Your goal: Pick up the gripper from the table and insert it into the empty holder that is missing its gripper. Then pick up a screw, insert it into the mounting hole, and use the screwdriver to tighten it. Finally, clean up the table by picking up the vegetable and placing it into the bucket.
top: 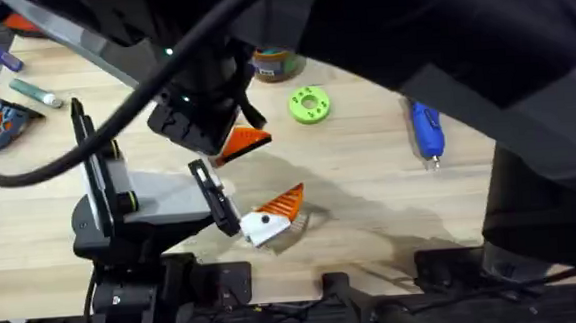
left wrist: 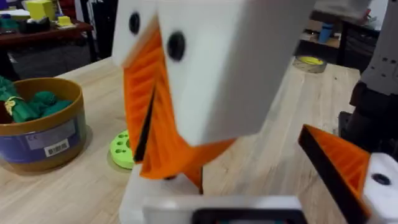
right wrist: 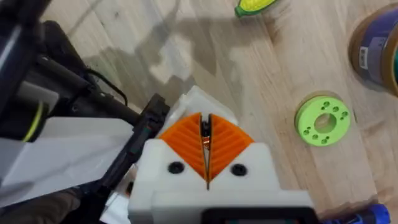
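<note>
On the bench lies the blue screwdriver [top: 425,133]. Right gripper [right wrist: 206,146]: orange ribbed jaws pressed together. Left gripper [left wrist: 163,134]: jaws' state unclear.

A large dark blurred arm [top: 440,32] hides the overhead view's upper right. The round brown-yellow bucket with a blue label band [top: 274,64] shows half behind it.

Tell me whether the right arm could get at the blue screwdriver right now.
Probably yes. The screwdriver lies by itself on bare table towards the right arm's side, with nothing on it or against it. The right gripper is shut, though, so it would have to open first.
</note>
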